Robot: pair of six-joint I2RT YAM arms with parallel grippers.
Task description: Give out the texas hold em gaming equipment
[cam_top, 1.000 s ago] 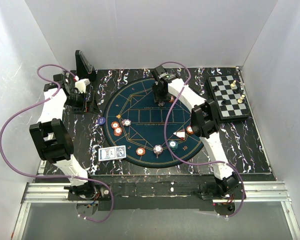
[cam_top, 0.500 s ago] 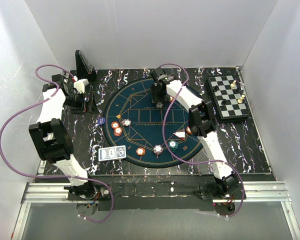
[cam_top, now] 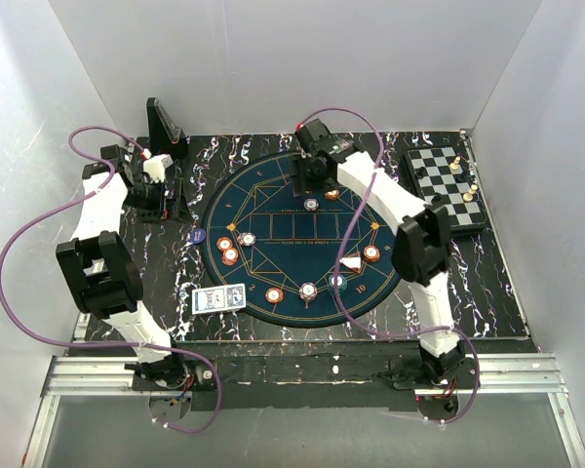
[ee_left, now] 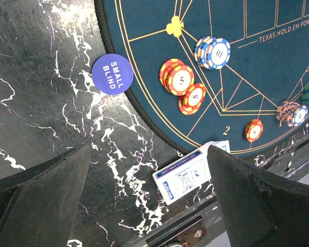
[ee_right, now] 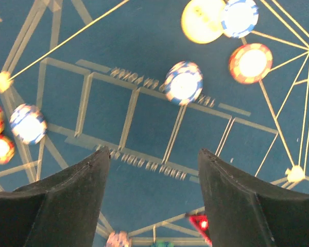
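A blue-white chip (cam_top: 312,205) has just been set down toward 12 o'clock on the mat (cam_top: 273,195) and the right hand (ee_right: 154,152) — jaws apart, nothing held — has been lifted clear, so another seat is judged supplied.

Matt felt-like mat (ee_left: 144,20); glossy plastic chips (ee_left: 181,81).

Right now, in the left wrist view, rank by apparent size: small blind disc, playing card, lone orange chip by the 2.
Largest: playing card
Next: small blind disc
Smallest: lone orange chip
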